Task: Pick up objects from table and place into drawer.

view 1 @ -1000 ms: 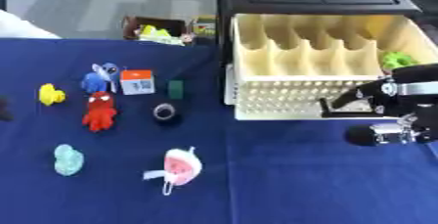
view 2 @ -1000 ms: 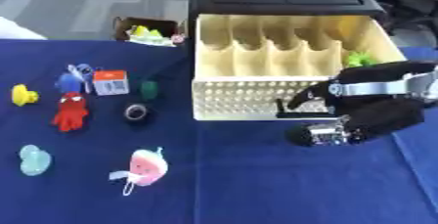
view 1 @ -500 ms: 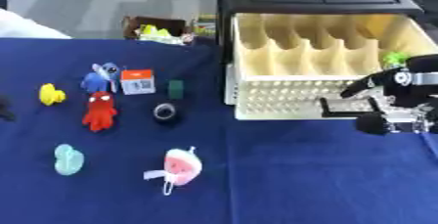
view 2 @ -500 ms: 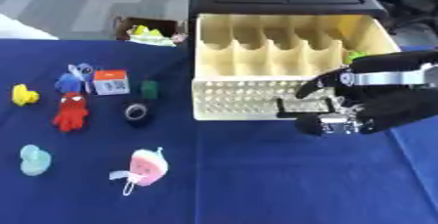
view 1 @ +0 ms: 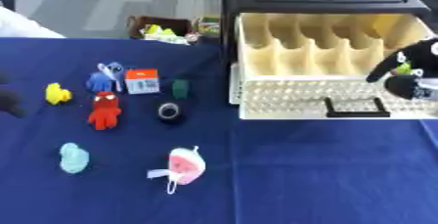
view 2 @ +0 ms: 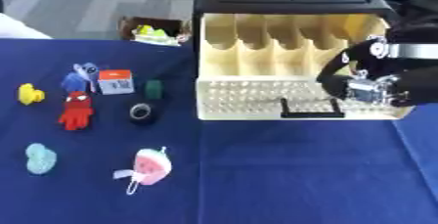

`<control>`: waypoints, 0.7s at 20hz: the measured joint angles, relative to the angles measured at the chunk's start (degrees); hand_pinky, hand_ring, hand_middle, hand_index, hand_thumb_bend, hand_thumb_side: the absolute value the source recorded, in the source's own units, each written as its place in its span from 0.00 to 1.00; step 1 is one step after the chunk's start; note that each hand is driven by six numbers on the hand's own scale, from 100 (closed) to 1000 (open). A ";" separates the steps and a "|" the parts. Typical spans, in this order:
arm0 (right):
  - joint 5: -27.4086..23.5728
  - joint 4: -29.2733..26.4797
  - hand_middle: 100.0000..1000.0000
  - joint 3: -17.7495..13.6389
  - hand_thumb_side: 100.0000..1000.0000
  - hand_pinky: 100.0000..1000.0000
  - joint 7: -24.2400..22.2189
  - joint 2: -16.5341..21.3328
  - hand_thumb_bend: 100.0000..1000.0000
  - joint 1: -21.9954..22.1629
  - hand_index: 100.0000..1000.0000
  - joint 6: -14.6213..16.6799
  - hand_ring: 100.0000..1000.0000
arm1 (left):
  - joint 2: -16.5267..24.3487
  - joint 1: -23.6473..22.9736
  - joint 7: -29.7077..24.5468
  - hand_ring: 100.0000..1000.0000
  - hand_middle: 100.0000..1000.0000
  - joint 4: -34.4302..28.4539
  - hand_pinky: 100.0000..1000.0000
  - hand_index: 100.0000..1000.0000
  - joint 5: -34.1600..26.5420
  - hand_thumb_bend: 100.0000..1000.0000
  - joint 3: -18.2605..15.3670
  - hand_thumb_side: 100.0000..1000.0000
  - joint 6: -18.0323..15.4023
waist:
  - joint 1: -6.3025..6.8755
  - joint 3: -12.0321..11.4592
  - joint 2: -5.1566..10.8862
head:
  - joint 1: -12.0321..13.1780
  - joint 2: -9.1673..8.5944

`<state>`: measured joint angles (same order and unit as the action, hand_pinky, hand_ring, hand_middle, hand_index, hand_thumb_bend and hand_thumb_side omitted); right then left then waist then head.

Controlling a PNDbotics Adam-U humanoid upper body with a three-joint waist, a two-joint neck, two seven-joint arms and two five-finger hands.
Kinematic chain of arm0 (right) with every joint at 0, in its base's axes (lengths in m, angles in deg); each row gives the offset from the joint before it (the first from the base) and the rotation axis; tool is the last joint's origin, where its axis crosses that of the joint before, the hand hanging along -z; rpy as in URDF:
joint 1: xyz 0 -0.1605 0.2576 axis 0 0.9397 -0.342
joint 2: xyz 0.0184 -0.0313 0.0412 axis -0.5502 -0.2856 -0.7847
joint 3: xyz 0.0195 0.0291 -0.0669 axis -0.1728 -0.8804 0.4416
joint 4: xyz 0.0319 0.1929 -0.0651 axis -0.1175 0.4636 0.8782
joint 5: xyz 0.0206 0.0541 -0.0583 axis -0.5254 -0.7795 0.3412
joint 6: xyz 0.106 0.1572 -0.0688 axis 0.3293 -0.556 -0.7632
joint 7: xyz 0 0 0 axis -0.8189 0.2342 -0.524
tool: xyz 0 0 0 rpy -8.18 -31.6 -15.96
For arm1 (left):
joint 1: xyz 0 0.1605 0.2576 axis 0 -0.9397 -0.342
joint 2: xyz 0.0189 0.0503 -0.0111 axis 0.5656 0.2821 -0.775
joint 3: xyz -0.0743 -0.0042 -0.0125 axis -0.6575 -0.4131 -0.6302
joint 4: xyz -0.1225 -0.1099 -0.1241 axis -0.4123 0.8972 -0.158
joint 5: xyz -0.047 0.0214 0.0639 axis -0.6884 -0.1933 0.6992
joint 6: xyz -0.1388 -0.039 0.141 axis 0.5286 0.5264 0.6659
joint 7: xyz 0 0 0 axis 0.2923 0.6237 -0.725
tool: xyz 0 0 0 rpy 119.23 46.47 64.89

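At the drawer's [view 2: 256, 98] right end — the right hand [view 2: 368, 78] hangs over the front wall.

Its fingers curl downward, but whether they hold anything I cannot tell. Far left on the blue table [view 2: 282, 169] lie the toys: red figure [view 2: 75, 110], yellow duck [view 2: 30, 94], black tape roll [view 2: 140, 112], pink piece [view 2: 150, 167]. Risk — the hand could catch the front wall or handle [view 2: 312, 108] and shove the drawer.

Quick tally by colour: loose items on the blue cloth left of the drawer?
Yellow: 1
Blue: 1
Red: 1
Orange-white: 1
Green: 1
Black: 1
Teal: 1
Pink: 1
Total: 8
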<state>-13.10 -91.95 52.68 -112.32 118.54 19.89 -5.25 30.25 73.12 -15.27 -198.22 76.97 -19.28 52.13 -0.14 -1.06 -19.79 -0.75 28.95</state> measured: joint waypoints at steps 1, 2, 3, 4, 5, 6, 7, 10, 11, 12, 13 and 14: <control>-1.01 -0.01 0.00 -0.92 1.00 0.00 1.82 -0.82 0.00 0.03 0.74 0.62 0.00 | 0.05 0.02 0.11 0.47 0.54 0.00 0.36 0.79 0.00 0.00 0.00 0.97 -0.13 | 0.04 -0.01 0.02 | 0.17 0.27; -1.92 -0.03 0.00 -1.78 1.00 0.00 3.73 -1.65 0.00 0.13 0.73 1.21 0.00 | 0.22 0.07 0.23 0.47 0.54 0.00 0.36 0.79 -0.01 0.00 0.00 0.97 -0.30 | 0.04 -0.01 0.05 | 0.30 0.56; -2.70 -0.04 0.00 -2.52 1.00 0.00 5.64 -2.48 0.00 0.32 0.72 1.78 0.00 | 0.49 0.11 0.32 0.47 0.54 0.00 0.36 0.79 -0.02 0.00 0.00 0.96 -0.45 | 0.05 -0.01 0.14 | 0.44 0.84; -3.37 -0.05 0.00 -3.18 1.00 0.00 7.42 -3.29 0.00 0.49 0.72 2.27 0.00 | 0.66 0.15 0.43 0.47 0.54 0.00 0.36 0.79 -0.02 0.00 0.00 0.96 -0.61 | 0.09 -0.01 0.27 | 0.60 1.15; -4.09 -0.06 0.00 -3.90 1.00 0.00 9.51 -4.16 0.00 0.53 0.71 2.74 0.00 | 0.93 0.22 0.51 0.47 0.54 0.00 0.37 0.79 -0.02 0.00 0.00 0.94 -0.79 | 0.20 0.00 0.39 | 0.69 1.41; -4.69 -0.07 0.00 -4.53 1.00 0.01 11.45 -4.92 0.00 0.59 0.70 3.12 0.01 | 1.15 0.36 0.65 0.48 0.55 0.00 0.37 0.79 -0.02 0.00 0.00 0.94 -0.99 | 0.34 0.01 0.50 | 0.78 1.69; -5.57 -0.07 0.00 -5.22 1.00 0.02 13.90 -5.84 0.00 0.79 0.70 3.47 0.02 | 1.50 0.59 0.86 0.48 0.55 0.00 0.37 0.79 0.03 0.00 0.01 0.92 -1.23 | 0.44 0.02 0.64 | 0.93 1.86; -8.98 -0.07 0.02 -6.59 1.00 0.09 21.57 -8.05 0.00 1.00 0.70 3.93 0.08 | 2.89 1.17 1.37 0.48 0.55 0.00 0.37 0.79 0.52 0.00 0.11 0.88 -2.24 | 0.59 0.08 1.20 | 1.34 2.59; -10.16 -0.08 0.08 -6.86 1.00 0.18 24.26 -8.61 0.00 1.00 0.70 3.87 0.15 | 3.51 1.38 1.54 0.48 0.56 0.00 0.37 0.79 0.78 0.00 0.36 0.85 -2.59 | 0.67 0.08 1.41 | 1.44 2.79; -11.33 -0.08 0.11 -7.06 1.00 0.22 26.88 -9.16 0.00 1.01 0.71 3.73 0.18 | 4.19 1.68 1.68 0.49 0.56 0.00 0.37 0.79 1.10 0.00 0.57 0.84 -2.98 | 0.74 0.08 1.63 | 1.55 3.07; -12.41 -0.08 0.14 -7.21 1.00 0.26 29.42 -9.70 0.00 1.01 0.72 3.52 0.21 | 4.93 2.06 1.82 0.49 0.57 0.00 0.37 0.79 1.52 0.00 0.86 0.82 -3.33 | 0.83 0.08 1.84 | 1.63 3.30; -13.30 -0.08 0.20 -7.32 1.00 0.33 31.85 -10.18 0.00 1.02 0.73 3.29 0.27 | 5.76 2.46 1.94 0.49 0.57 0.00 0.37 0.80 2.02 0.00 1.15 0.80 -3.68 | 0.87 0.07 2.03 | 1.67 3.56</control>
<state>-26.40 -92.03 45.36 -80.48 108.37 20.91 -1.96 36.02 75.58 -13.33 -198.22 78.99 -18.12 48.45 0.73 -0.99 -17.76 0.92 32.50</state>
